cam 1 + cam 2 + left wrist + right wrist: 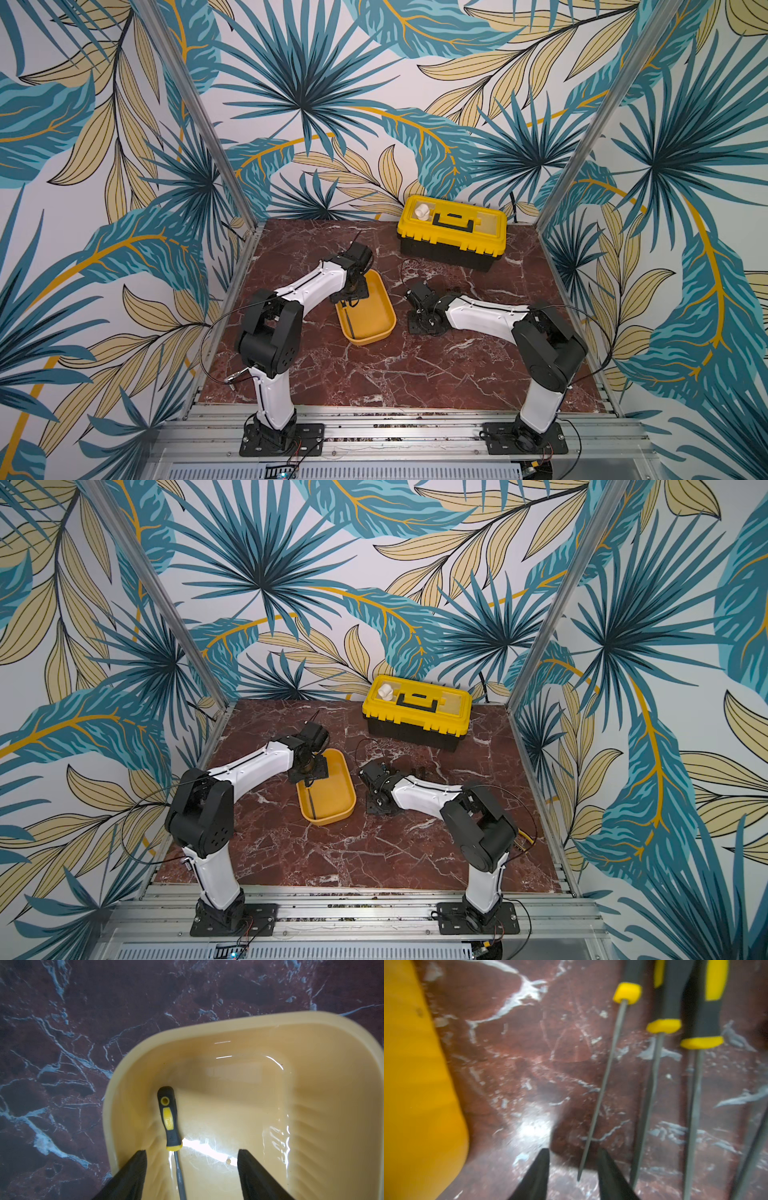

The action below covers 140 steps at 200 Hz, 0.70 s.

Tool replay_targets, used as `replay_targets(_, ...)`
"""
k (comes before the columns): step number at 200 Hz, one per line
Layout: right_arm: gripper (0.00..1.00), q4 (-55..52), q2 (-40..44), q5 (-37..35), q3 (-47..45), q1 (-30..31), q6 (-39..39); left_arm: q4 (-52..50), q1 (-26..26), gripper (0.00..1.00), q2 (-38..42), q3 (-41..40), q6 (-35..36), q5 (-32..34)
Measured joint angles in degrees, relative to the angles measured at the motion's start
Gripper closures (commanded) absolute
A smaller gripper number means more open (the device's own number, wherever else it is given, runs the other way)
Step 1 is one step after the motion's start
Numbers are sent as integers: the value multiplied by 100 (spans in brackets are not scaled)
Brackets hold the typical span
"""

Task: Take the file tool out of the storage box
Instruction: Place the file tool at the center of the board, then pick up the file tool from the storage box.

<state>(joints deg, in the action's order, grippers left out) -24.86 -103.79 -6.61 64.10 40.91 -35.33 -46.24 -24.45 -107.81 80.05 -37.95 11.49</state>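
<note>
The left claw hangs open inside the tray. Its jaws stand either side of the steel shank of the file, which lies along the tray's side wall with its black-and-yellow handle pointing away from the claw. The step in hand looks like the grasp on this file. The next move calls for the claw to sink a little, close on the thin shank or on the thicker handle, then lift clear of the rim without dragging the tray. With the shank so near the wall, one jaw may catch the plastic. The right claw sits low over the counter just beside the tray, jaws parted and gripping nothing, with the tip of the thinnest loose file lying between them. By count there are two arms, one tray, one file in it, and one closed toolbox at the back. Three other files lie side by side on the counter, and a possible fourth shank is cut off at the wrist view's edge.
</note>
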Motion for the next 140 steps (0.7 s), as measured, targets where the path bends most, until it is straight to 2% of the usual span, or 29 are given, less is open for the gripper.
replay_targets(17,40,4,278,96,-48,7,109,-2,-4,29,-85,0,-122,61)
replay_targets(74,31,-66,1167,111,-68,7,509,-20,-13,31,-306,101,-431,345)
replay_targets(107,13,-20,1250,151,-232,7,588,-98,-11,32,-479,188,-568,529)
replay_targets(140,11,118,1279,295,-492,7,581,-168,-13,36,-739,356,-686,699)
